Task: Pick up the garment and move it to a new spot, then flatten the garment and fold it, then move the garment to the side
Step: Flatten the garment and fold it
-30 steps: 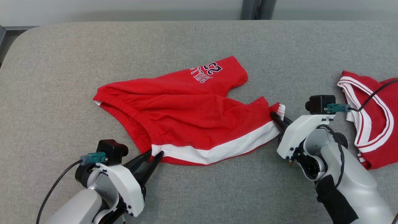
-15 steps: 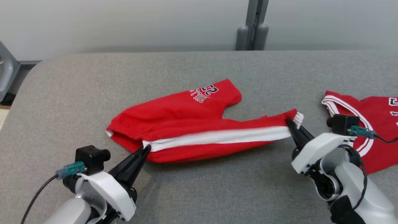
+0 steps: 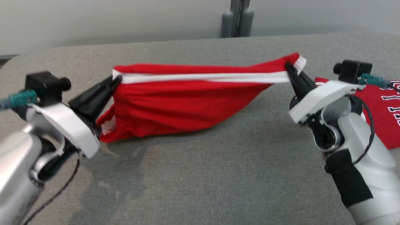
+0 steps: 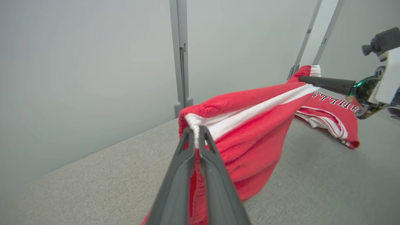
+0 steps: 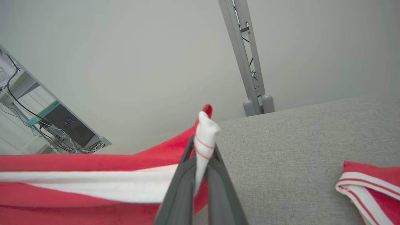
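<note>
Above the left part of the grey table [image 3: 200, 175] the left gripper [image 3: 116, 80] is raised, its two dark fingers pressed together on the corner of the red shorts [image 3: 187, 103] where the white side stripe [image 3: 203, 77] begins. The left wrist view shows the same pinch: the left gripper [image 4: 195, 129] is closed tight, with a bunched bit of white fabric caught between the tips. From there the shorts [image 4: 256, 131] stretch across above the middle of the table [image 4: 93, 175], the striped edge pulled into a nearly straight line on top. The red cloth sags below it in a loose pouch. Its lowest folds hang down toward the table nearer the left side, though whether they touch the surface cannot be told. Above the right part of the table the right gripper [image 3: 287, 66] holds the other end of the stripe, fingers closed on the hem. In the right wrist view the right gripper [image 5: 200, 140] has a white tuft of hem standing up out of its shut tips, and the shorts [image 5: 78, 161] run off sideways from it. Lying on the far right of the table [image 5: 297, 140] is a second red garment with white trim [image 3: 384, 115], flat and apart from the shorts. Behind the table's far edge a grey post [image 3: 237, 18] stands against a pale wall.
</note>
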You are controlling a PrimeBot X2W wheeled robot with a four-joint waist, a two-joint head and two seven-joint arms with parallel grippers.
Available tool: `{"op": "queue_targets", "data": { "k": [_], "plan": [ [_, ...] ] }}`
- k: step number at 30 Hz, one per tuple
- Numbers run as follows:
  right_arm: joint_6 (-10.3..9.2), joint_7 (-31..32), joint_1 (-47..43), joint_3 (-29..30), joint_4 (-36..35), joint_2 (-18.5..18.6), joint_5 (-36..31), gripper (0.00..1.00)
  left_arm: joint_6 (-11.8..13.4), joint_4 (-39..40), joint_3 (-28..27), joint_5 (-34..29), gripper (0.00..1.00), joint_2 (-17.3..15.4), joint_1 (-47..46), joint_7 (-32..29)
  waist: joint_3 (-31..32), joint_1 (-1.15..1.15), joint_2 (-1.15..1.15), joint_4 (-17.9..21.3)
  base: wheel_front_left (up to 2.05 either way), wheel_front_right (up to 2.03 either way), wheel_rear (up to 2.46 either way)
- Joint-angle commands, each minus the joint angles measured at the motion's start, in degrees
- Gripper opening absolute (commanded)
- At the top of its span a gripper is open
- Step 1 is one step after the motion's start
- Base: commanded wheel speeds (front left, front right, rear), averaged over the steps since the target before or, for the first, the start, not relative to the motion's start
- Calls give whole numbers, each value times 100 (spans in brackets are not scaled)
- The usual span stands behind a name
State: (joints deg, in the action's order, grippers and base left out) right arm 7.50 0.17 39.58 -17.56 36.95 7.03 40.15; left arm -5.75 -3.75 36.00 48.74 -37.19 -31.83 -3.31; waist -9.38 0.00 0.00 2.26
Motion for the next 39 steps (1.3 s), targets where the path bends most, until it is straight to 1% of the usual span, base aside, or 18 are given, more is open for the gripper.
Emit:
{"op": "queue_targets", "data": {
  "k": [1, 4, 6, 10, 13, 16, 19, 21, 22, 25, 26, 27, 29, 33, 39],
  "plan": [
    [-1, 21, 290, 111, 73, -50, -91, 0, -55, -134, -68, 21, 0, -101, -356, -93, -391, 0, 0, 125, 0, 0, 0],
    [-1, 42, 978, 319, 222, -231, -230, 0, -142, -410, -79, 100, 0, -277, -1146, -376, -839, 0, 0, 238, 0, 0, 0],
    [-2, 4, 1477, 414, 331, -299, -383, 0, -156, -604, -32, 162, 0, -401, -1692, -543, -1130, 0, 0, 302, 0, 0, 0],
    [-2, -145, 2498, 586, 526, -374, -404, 0, -167, -789, 266, 385, 0, -708, -2849, -728, -1619, 0, 0, 401, 0, 0, 0],
    [-2, -366, 3249, 503, 593, -377, -37, 0, -169, -943, 562, 513, 0, -889, -3734, -741, -1932, 0, 0, 449, 0, 0, 0],
    [-3, -783, 4031, 456, 795, -367, 312, 0, -167, -1223, 787, 659, 0, -1059, -4642, -749, -2238, 0, 0, 520, 0, 0, 0],
    [-9, -1176, 4818, 450, 1154, -356, 620, 0, -163, -1603, 997, 740, 0, -1087, -5443, -680, -2500, 0, 0, 520, 0, 0, 0],
    [-15, -1378, 5331, 505, 1388, -348, 811, 0, -163, -1823, 1109, 858, 0, -1035, -5898, -596, -2636, 0, 0, 500, 0, 0, 0],
    [-15, -1378, 5331, 505, 1388, -348, 811, 0, -163, -1823, 1109, 858, 0, -1035, -5898, -596, -2636, 0, 0, 500, 0, 0, 0],
    [-16, -1534, 5953, 642, 1724, -333, 882, 0, -151, -2144, 1271, 1047, 0, -943, -6415, -430, -2783, 0, 0, 448, 0, 0, 0],
    [-16, -1556, 6065, 640, 1803, -335, 903, 0, -151, -2231, 1332, 1124, 0, -898, -6488, -369, -2808, 0, 0, 426, 0, 0, 0],
    [-16, -1553, 6236, 500, 1935, -342, 869, 0, -151, -2354, 1532, 1268, 0, -821, -6610, -278, -2844, 0, 0, 407, 0, 0, 0],
    [-15, -1558, 6255, 430, 1953, -346, 858, 0, -152, -2374, 1749, 1416, 0, -807, -6593, -168, -2868, 0, 0, 402, 0, 0, 0],
    [-14, -1553, 5876, 77, 2040, -360, 910, 0, -156, -2436, 2267, 1702, 0, -866, -6297, 24, -2870, 0, 0, 427, 0, 0, 0],
    [-4, -1553, 5031, -508, 1763, -373, 1190, 0, -159, -2158, 3155, 2051, 0, -1166, -5777, 367, -2725, 0, 0, 521, 0, 0, 0]
  ]
}}
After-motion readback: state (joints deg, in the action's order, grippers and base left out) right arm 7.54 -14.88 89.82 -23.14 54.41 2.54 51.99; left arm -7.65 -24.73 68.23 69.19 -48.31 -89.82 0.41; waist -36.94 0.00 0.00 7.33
